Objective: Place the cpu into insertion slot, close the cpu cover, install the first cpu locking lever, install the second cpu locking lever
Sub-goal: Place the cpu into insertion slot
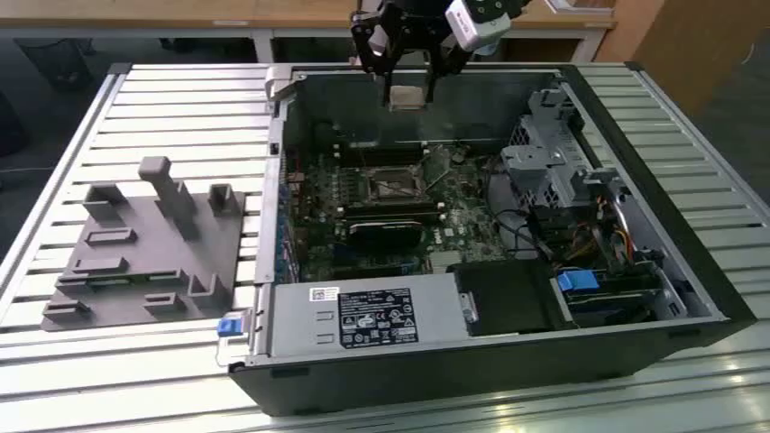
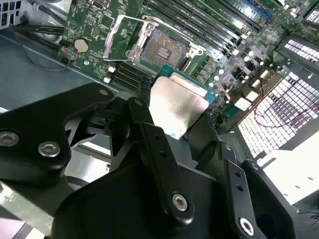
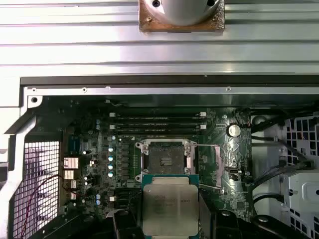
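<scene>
Pinches, with jaws set wide, the small flat square cpu (image 1: 407, 97) with its pale silvery metal face, gripping two opposite edges between the black fingers (image 2: 149, 137) of the gripper (image 1: 407, 88). Hangs over the case near its far wall, well clear of the board below. Reading the exterior view from its left: starts at a grey moulded fixture block (image 1: 144, 244) lying on the pale slatted metal table (image 1: 180, 99), well apart from the work. Reaches next the open black computer case (image 1: 481, 379), with the white-labelled grey power supply box (image 1: 361, 320) along its near side. Finds mid-case the green motherboard (image 1: 470, 230), bearing a long black ribbed block (image 1: 388, 224) and, just beyond it, the small square black insertion slot (image 1: 391, 187). Ends at a silvery metal drive cage (image 1: 542, 167) toward the exterior view's right. Shows, in the second wrist view, the socket empty and the thin silvery frame plate of the cpu cover (image 2: 113, 39) tilted up beside it. Reads as the first step in hand: chip carried, not yet seated, cover already open. Calls, on that judgement, for centring the chip squarely over the recess, matching its orientation, keeping it level, and setting it down gently enough to spare the contacts.
</scene>
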Controlling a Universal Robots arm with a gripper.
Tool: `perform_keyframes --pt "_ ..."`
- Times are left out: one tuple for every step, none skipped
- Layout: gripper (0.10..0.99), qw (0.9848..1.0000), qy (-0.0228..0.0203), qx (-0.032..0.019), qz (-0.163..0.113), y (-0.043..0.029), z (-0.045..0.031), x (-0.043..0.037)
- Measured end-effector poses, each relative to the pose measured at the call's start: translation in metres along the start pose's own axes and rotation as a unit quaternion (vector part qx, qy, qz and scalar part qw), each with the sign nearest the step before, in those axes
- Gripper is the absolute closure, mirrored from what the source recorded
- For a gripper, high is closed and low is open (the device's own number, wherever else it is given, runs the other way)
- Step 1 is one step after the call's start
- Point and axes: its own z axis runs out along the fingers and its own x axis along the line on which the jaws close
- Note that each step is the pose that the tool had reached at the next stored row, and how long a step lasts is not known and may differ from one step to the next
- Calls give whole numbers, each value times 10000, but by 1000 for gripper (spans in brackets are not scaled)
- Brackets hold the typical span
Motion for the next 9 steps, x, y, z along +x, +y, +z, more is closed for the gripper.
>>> perform_keyframes --pt "545 10000 0 0 0 0 0 0" --pt "545 10000 0 0 0 0 0 0" --pt "545 10000 0 0 0 0 0 0" --pt "545 10000 0 0 0 0 0 0" --pt "545 10000 0 0 3 0 0 0" --pt "545 10000 0 0 6 0 0 0" --pt "545 10000 -1 0 12 0 0 0" --pt "545 10000 -2 -1 20 0 0 0" --pt "545 10000 -3 -1 30 0 0 0"
